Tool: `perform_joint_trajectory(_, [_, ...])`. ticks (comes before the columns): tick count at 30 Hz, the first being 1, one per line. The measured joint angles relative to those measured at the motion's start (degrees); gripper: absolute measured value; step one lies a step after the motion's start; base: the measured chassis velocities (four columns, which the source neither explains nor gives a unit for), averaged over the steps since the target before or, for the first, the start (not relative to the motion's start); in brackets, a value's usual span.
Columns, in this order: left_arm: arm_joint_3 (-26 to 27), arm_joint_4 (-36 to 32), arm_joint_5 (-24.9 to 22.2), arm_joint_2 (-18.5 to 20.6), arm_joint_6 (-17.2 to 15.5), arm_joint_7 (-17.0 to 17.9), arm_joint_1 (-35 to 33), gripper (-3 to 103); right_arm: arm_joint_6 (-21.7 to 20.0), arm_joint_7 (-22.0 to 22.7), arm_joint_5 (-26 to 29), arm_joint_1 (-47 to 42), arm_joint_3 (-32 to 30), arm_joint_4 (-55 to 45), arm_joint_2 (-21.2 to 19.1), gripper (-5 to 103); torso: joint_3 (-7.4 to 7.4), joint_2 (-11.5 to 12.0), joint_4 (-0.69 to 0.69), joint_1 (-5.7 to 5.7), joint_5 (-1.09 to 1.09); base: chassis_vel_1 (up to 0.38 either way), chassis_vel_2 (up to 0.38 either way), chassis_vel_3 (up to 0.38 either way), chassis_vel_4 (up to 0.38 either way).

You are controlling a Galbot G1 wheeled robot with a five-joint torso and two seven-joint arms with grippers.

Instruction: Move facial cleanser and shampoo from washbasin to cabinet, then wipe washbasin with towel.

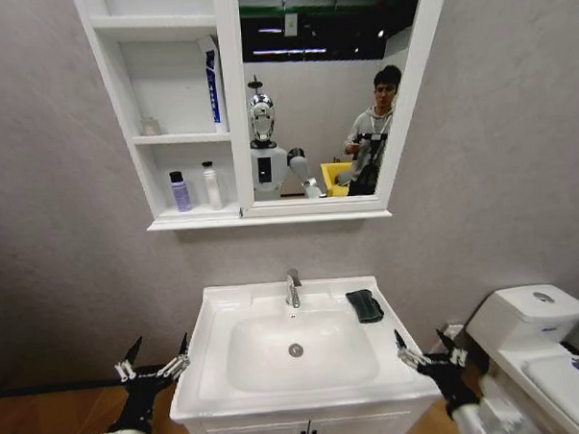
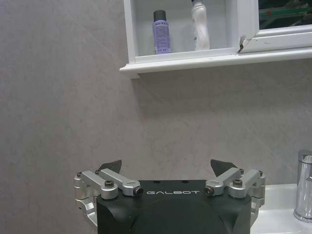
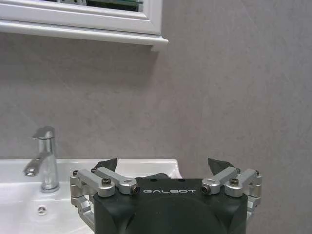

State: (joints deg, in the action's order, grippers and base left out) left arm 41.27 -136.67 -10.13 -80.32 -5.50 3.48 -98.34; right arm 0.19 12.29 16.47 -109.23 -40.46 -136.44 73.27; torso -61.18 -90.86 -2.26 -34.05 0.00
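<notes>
Both sets of jaws stand spread and empty. The left gripper point(image 1: 157, 360) hangs low beside the left edge of the white rectangular ceramic washbasin point(image 1: 220, 379), and the right gripper point(image 1: 422, 353) hangs beside its right edge; neither touches anything.

Between them the basin's rim carries no bottles. The small folded dark grey-black towel point(image 1: 364, 305) lies on the back right of the rim, well to the right of the chrome tap point(image 1: 293, 288).

Above, on the lowest open shelf of the white wall-hung cabinet with its tall framed mirror point(image 1: 235, 104), a purple bottle with a black cap point(image 1: 180, 192) and a slim white bottle point(image 1: 212, 186) stand upright, near each other.

Judging from this, the moving of cleanser and shampoo looks done; the wiping is left, with the towel not yet picked up.
</notes>
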Motion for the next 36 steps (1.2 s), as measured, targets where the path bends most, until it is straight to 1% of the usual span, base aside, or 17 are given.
perform_joint_trajectory(1, [0.0, 0.0, 0.0, 0.0, 0.0, 0.0, 0.0, 100, 0.0, 0.0, 0.0, 0.0, 0.0, 0.0, 0.0, 100, 0.0, 0.0, 0.0, 0.0, 0.0, 0.0, 0.0, 0.0, 0.0])
perform_joint_trajectory(3, [0.0, 0.0, 0.0, 0.0, 0.0, 0.0, 0.0, 100, 0.79, -0.02, -4.44, -3.02, 2.9, -2.64, 2.83, 100, -0.01, 0.01, -0.02, 0.0, -0.01, 0.0, 0.0, 0.0, 0.0])
perform_joint_trajectory(4, [0.0, 0.0, 0.0, 0.0, 0.0, 0.0, 0.0, 100, 0.79, -0.02, -4.44, -3.02, 2.9, -2.64, 2.83, 100, -0.01, 0.01, -0.02, 0.0, -0.01, 0.0, 0.0, 0.0, 0.0])
perform_joint_trajectory(6, [0.0, 0.0, 0.0, 0.0, 0.0, 0.0, 0.0, 100, 0.77, 0.3, -6.89, -4.96, 5.15, -4.7, 4.4, 100, -0.01, 0.01, -0.03, -0.01, -0.02, 0.0, 0.0, 0.0, 0.0])
perform_joint_trajectory(10, [0.0, 0.0, 0.0, 0.0, 0.0, 0.0, 0.0, 100, 0.62, 0.69, -8.63, -6.43, 6.15, -5.91, 5.21, 100, -0.01, 0.01, -0.04, -0.01, -0.01, 0.0, 0.0, 0.0, 0.0])
perform_joint_trajectory(15, [0.0, 0.0, 0.0, 0.0, 0.0, 0.0, 0.0, 100, 0.7, 0.56, -7.91, -5.67, 4.37, -5.43, 4.65, 100, -0.01, 0.01, -0.03, -0.02, 0.01, 0.0, 0.0, 0.0, 0.0])
perform_joint_trajectory(19, [0.0, 0.0, 0.0, 0.0, 0.0, 0.0, 0.0, 100, -0.46, 0.56, -7.21, -4.67, 3.75, -5.19, 4.22, 100, -0.01, 0.02, -0.03, -0.03, 0.01, 0.0, 0.0, 0.0, 0.0])
perform_joint_trajectory(36, [0.0, 0.0, 0.0, 0.0, 0.0, 0.0, 0.0, 100, -0.86, 0.64, -6.93, -4.26, 3.69, -4.8, 4.04, 100, -0.02, 0.02, -0.03, -0.03, 0.0, 0.0, 0.0, 0.0, 0.0])
